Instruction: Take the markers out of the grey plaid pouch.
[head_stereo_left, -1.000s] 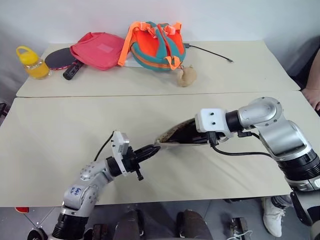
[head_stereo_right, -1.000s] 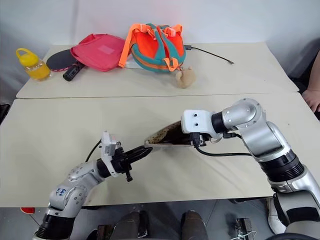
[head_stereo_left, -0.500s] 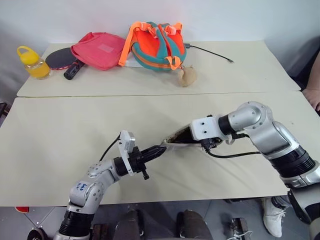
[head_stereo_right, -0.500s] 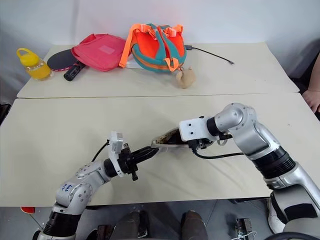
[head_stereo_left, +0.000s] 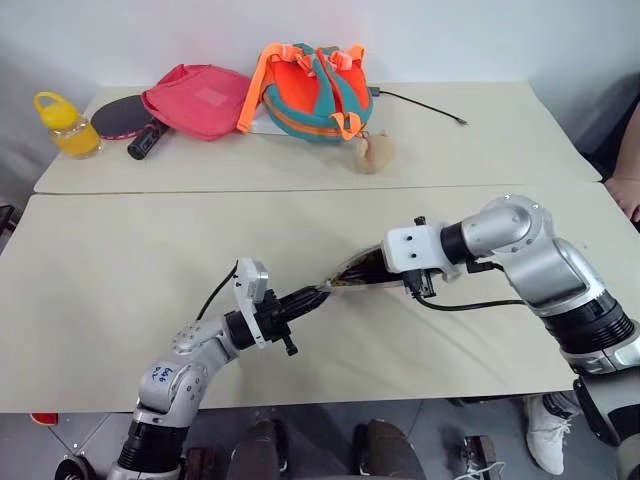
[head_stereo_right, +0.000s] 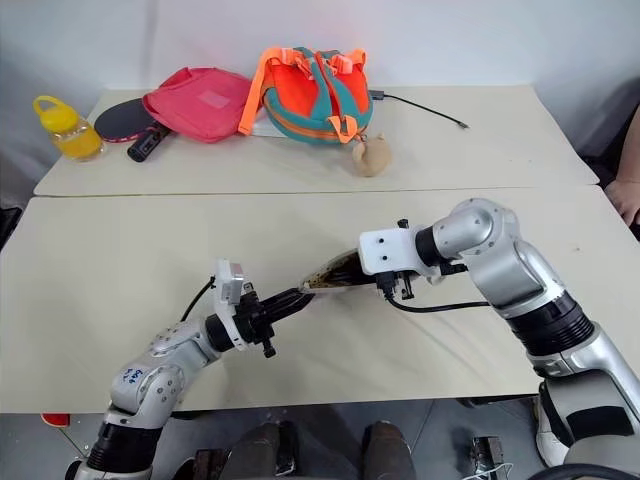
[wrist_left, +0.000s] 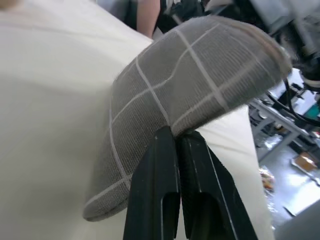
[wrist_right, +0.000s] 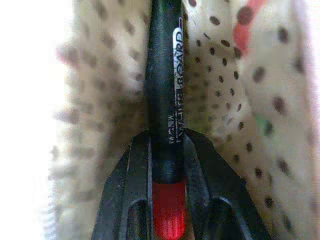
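Cream tabletops stretch ahead, bags along the far edge. Between my arms the soft grey plaid fabric pouch (wrist_left: 190, 85) hangs just above the near table, limp and easily crumpled; my left gripper (wrist_left: 176, 145) is clenched on one end of it. Inside the speckled lining, my right gripper (wrist_right: 167, 150) straddles a slim, stiff, probably slick black-and-red whiteboard marker (wrist_right: 164, 95), its fingers grasping the barrel beside the red cap.

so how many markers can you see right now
1: a red and black marker inside the grey plaid pouch, between the right gripper fingers. More may be hidden in the pouch, whose end the left gripper pinches.
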